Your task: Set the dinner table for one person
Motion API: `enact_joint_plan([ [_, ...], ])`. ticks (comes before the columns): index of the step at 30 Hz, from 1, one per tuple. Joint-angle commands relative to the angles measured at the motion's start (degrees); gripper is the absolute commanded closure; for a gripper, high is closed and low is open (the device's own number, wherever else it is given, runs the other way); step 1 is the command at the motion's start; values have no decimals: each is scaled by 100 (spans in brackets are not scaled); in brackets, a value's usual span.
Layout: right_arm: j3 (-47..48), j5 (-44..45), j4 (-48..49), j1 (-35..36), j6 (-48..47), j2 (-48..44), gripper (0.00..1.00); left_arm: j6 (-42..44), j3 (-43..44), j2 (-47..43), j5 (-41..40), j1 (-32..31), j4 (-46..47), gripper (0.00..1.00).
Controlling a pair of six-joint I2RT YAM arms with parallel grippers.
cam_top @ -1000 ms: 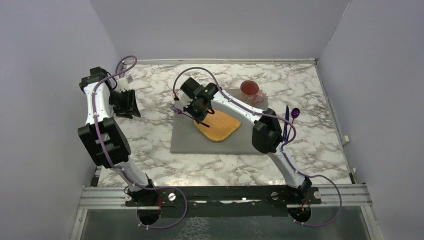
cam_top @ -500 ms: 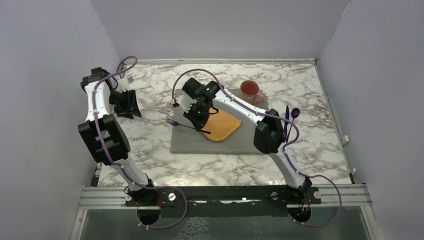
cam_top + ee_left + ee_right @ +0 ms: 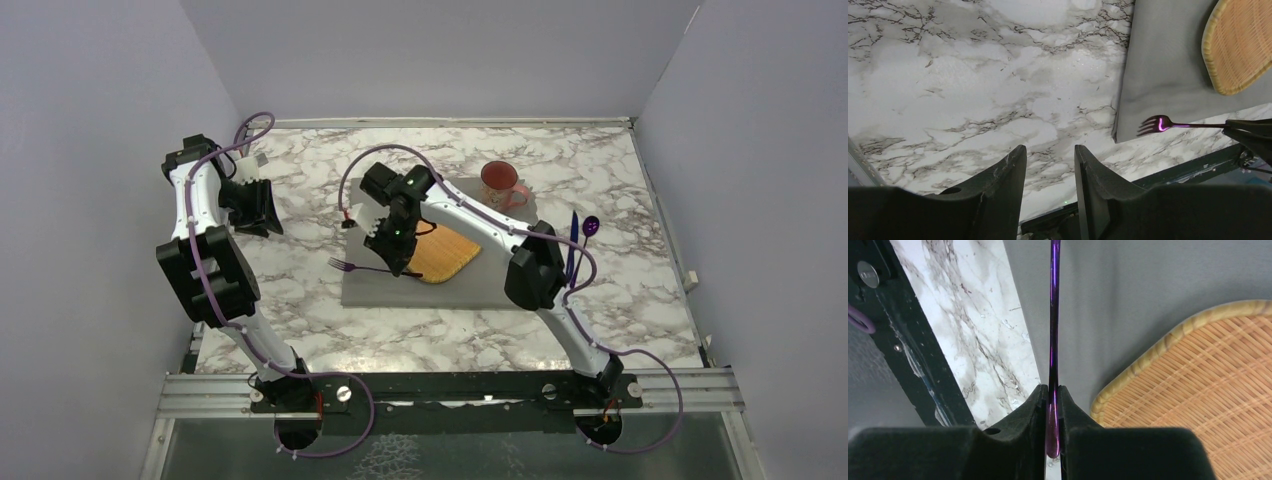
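My right gripper (image 3: pixel 397 258) is shut on the handle of a purple fork (image 3: pixel 350 266). It holds the fork over the left edge of the grey placemat (image 3: pixel 440 290), tines pointing left. In the right wrist view the fork (image 3: pixel 1053 315) runs straight out from the closed fingers (image 3: pixel 1035 407), beside the wicker plate (image 3: pixel 1208 385). The wicker plate (image 3: pixel 447 255) lies on the placemat, on the marble dinner table (image 3: pixel 300 270). My left gripper (image 3: pixel 262 207) is open and empty above the table's left side. Its view shows the fork (image 3: pixel 1160 123) at the placemat's corner (image 3: pixel 1168 75).
A pink mug (image 3: pixel 500 183) stands at the placemat's far right corner. A dark blue knife (image 3: pixel 572 245) and a purple spoon (image 3: pixel 590 226) lie on the marble right of the placemat. Grey walls close in three sides. A metal rail (image 3: pixel 450 385) runs along the near edge.
My right gripper has swung toward the near side with the fork, from the placemat's far left corner down along its left edge. The left arm has not moved.
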Motion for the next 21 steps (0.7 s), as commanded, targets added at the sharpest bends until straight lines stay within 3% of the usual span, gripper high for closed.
enact_joint_plan([
  [1,188,-128,-336,142,-244,189,83,61,87,1,182,37,-61,57],
  [5,187,-155,-366,156,-251,273,78,45,99,44,233,39,-61,57],
  [21,-61,-34,-329,156,-313,364,77,395,11,117,667,-6,-489,58],
])
